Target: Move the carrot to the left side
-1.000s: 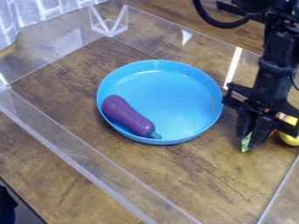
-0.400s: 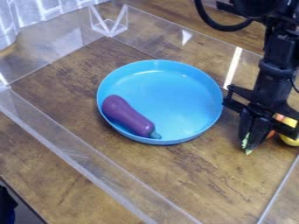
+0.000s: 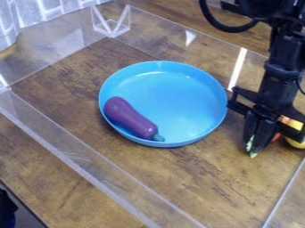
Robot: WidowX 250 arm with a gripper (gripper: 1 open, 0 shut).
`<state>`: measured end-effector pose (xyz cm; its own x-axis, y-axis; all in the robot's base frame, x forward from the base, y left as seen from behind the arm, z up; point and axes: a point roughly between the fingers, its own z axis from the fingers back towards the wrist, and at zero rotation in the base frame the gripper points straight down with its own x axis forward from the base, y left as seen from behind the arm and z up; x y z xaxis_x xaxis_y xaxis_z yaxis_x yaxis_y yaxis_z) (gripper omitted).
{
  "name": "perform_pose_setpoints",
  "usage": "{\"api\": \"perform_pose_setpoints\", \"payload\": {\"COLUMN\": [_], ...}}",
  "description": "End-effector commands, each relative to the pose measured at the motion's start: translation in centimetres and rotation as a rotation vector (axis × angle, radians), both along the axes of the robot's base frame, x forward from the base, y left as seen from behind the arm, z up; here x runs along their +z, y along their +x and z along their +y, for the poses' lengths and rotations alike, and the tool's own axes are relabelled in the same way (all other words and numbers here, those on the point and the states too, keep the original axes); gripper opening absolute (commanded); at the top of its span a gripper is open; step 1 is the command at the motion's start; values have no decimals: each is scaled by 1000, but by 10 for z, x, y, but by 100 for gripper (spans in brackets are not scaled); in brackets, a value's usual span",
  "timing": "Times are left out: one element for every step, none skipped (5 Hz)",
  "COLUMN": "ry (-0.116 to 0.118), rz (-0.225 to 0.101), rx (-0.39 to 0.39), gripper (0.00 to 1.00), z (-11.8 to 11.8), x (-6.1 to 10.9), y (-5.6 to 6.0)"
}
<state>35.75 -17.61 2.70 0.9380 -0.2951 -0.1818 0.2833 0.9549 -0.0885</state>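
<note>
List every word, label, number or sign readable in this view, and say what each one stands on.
None: no readable text, label, number or sign shows anywhere.
The blue bowl, the purple eggplant lying in it, the gripper, the clear plastic walls and the wooden table all show no markings.

Robot lab bench: clear acrylic walls (image 3: 71, 134) fence a wood tabletop (image 3: 71, 89); toy eggplant (image 3: 131, 118) on plate (image 3: 167, 93) left of gripper (image 3: 254, 147).
</note>
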Motion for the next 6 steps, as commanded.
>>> {"api": "perform_pose_setpoints", "payload": {"ry": [-24, -24, -24, -24, -23, -23], "rz": [-26, -12, 1, 15, 28, 41], "rx": [-55, -68, -80, -92, -103, -114], "gripper": [0, 0, 0, 0, 0, 0], "z": [-14, -14, -14, -14, -13, -13], "x": [12, 10, 8, 5, 3, 1], "y": [-2, -3, -4, -5, -6, -7]}}
